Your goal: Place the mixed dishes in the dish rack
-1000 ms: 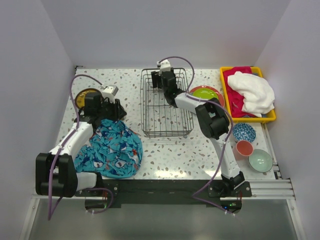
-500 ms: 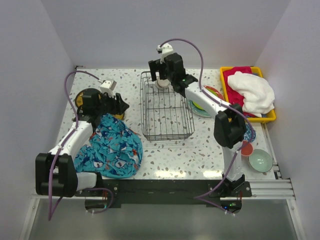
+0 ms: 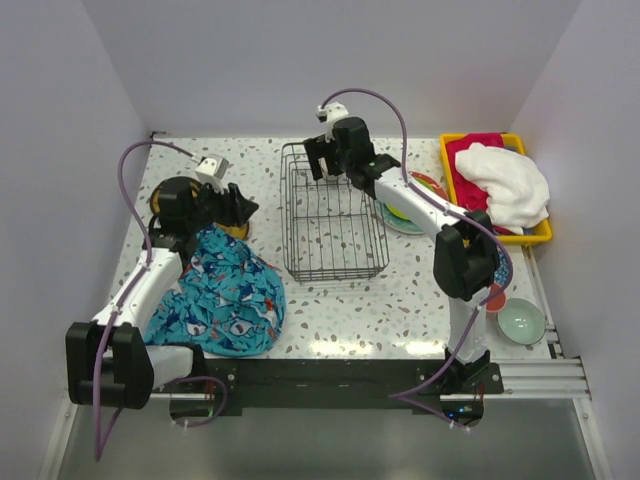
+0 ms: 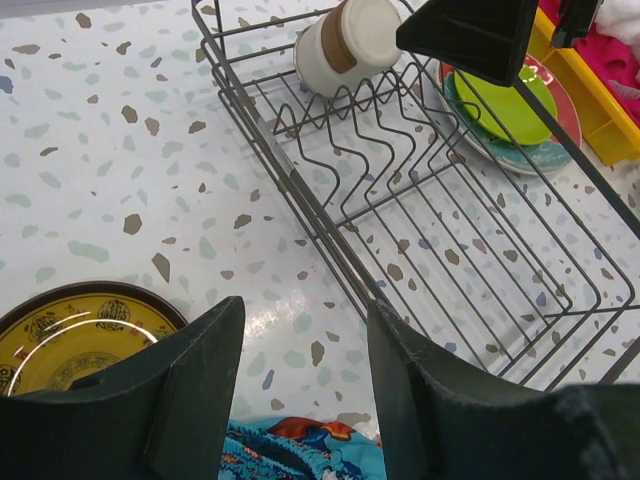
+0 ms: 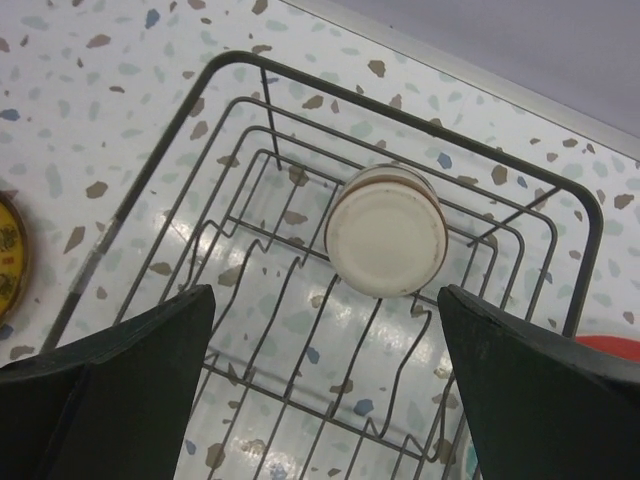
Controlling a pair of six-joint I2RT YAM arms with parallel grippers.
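The dark wire dish rack (image 3: 290, 215) stands mid-table. A cream cup (image 5: 386, 232) stands upside down at the rack's far end, also seen in the left wrist view (image 4: 345, 45). My right gripper (image 5: 325, 295) hovers above it, open and empty (image 3: 325, 158). My left gripper (image 3: 238, 208) is open with nothing between its fingers (image 4: 305, 305), between the yellow-olive plate (image 4: 70, 335) and the rack (image 4: 420, 200). A lime-green plate (image 3: 405, 215) rests on a teal-and-red plate right of the rack. At the right edge sit a blue patterned bowl (image 3: 500, 262), pink cup (image 3: 490, 297) and mint bowl (image 3: 521, 321).
A blue patterned cloth (image 3: 225, 295) lies heaped at the front left, just under my left gripper. A yellow tray (image 3: 455, 200) with white and red cloths sits at the back right. White walls close in the table on three sides.
My right gripper has opened, left the cream cup in the rack and risen above it. My left gripper has opened wider and shifted slightly toward the back.
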